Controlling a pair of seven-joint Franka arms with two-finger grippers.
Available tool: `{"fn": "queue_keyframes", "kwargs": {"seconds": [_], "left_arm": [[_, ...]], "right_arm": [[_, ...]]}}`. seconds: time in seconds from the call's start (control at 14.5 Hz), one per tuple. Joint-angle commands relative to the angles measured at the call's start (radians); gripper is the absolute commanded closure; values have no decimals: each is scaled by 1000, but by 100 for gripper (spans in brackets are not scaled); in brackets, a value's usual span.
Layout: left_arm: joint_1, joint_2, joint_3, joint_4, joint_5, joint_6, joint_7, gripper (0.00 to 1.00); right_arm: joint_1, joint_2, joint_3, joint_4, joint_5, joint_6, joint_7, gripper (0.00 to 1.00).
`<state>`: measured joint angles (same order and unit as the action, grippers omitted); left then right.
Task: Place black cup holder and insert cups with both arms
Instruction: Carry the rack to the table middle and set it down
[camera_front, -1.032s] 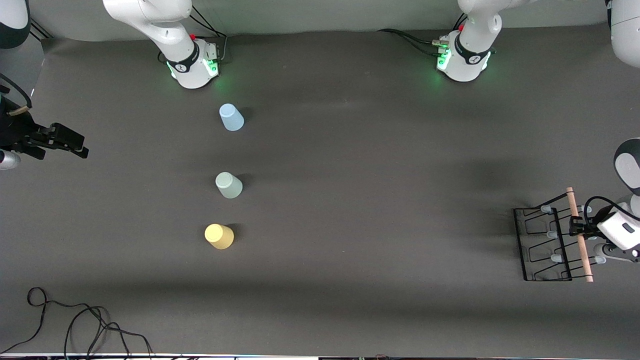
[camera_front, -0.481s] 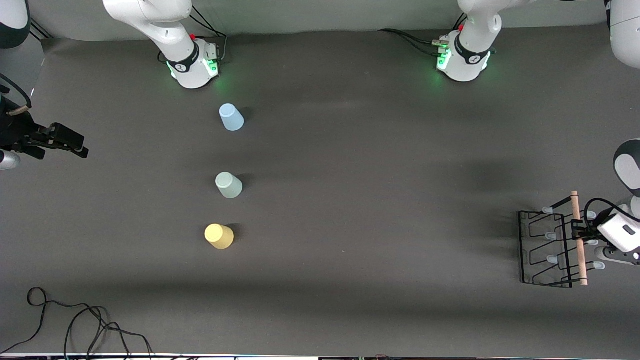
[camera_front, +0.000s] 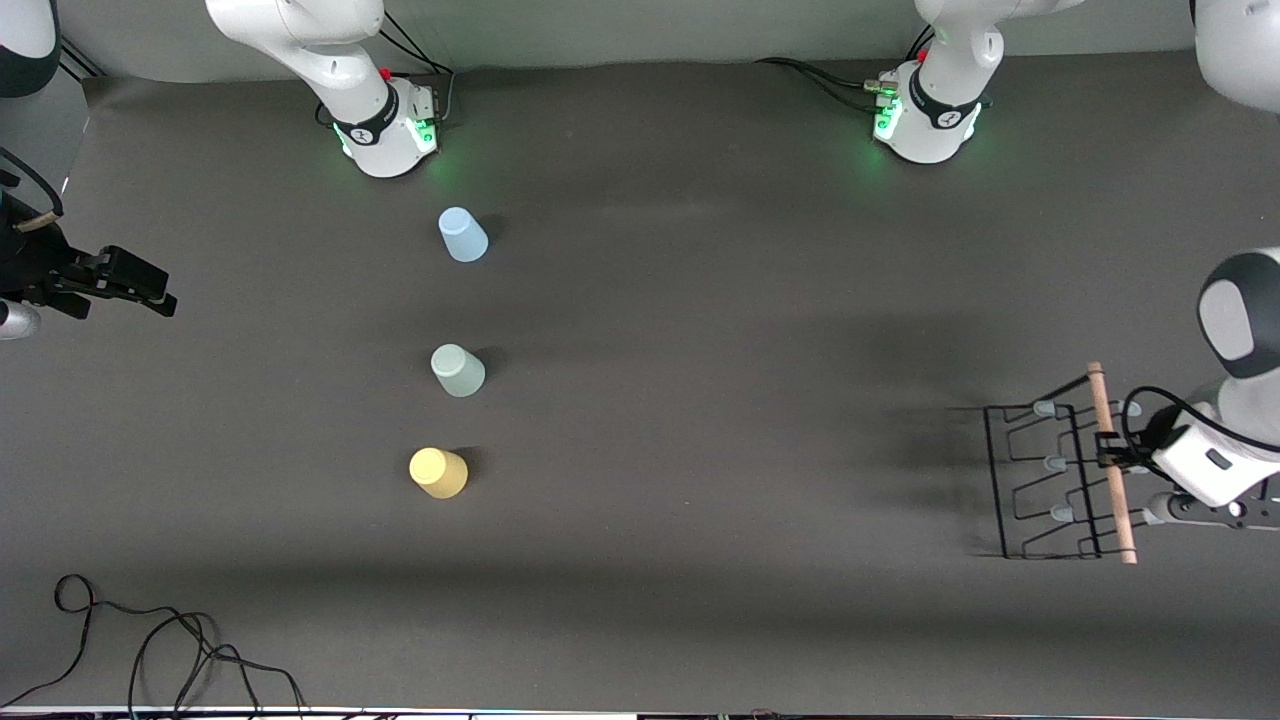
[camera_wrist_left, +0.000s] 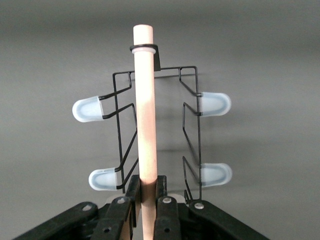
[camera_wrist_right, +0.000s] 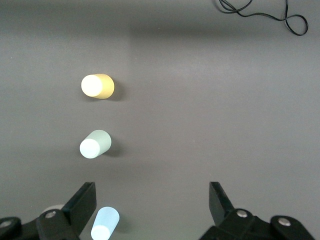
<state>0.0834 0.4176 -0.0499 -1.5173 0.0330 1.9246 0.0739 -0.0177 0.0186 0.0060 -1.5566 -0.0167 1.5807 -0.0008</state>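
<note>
- The holder (camera_front: 1050, 480) is seen at the right edge of the front view, toward the left arm's end of the table, and is judged from its offset shadow to be lifted off the table.
- It is gripped by the left pincer (camera_front: 1112, 458), clamped on the wooden rod (camera_wrist_left: 146, 115); in the left wrist view the 2 fingers (camera_wrist_left: 165, 212) are pressed on either side of the rod.
- The holder is judged light and stiff, being thin wire; the rod is the natural place for a grasp, though swinging about a smooth round rod is a risk.
- 4 pale-tipped pegs (camera_wrist_left: 87, 109) are counted in the left wrist view; none is seen to carry a cup.
- 3 cups are set upside down in a column at centre-left of the front view: blue (camera_front: 462, 234) uppermost, green (camera_front: 457, 369) in the middle, yellow (camera_front: 437, 472) lowest.
- The cups are judged light, thin and easily tipped or squeezed; a gentle grasp across the tapered wall is suggested. Nothing is held in them.
- The right pincer (camera_front: 125, 285) is held at the left edge of the front view with fingers wide apart and empty; this arm waits.
</note>
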Motion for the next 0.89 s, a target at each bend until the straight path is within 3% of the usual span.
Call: {"fn": "queue_keyframes", "kwargs": {"seconds": [0.0,0.41,0.83], "left_arm": [[-68,-80,-2,-9,-37,-88,-98,100],[-293,-146,-8,-21,-56,-213,-369,100],[-528,-125,-8,-84,-56,-37,-687,100]], "right_arm": [[2,9,-4,21,-5,-16,-18,0],[2,9,-4,21,-5,-16,-18,0],[1,9,-4,21,-5,-16,-18,0]]}}
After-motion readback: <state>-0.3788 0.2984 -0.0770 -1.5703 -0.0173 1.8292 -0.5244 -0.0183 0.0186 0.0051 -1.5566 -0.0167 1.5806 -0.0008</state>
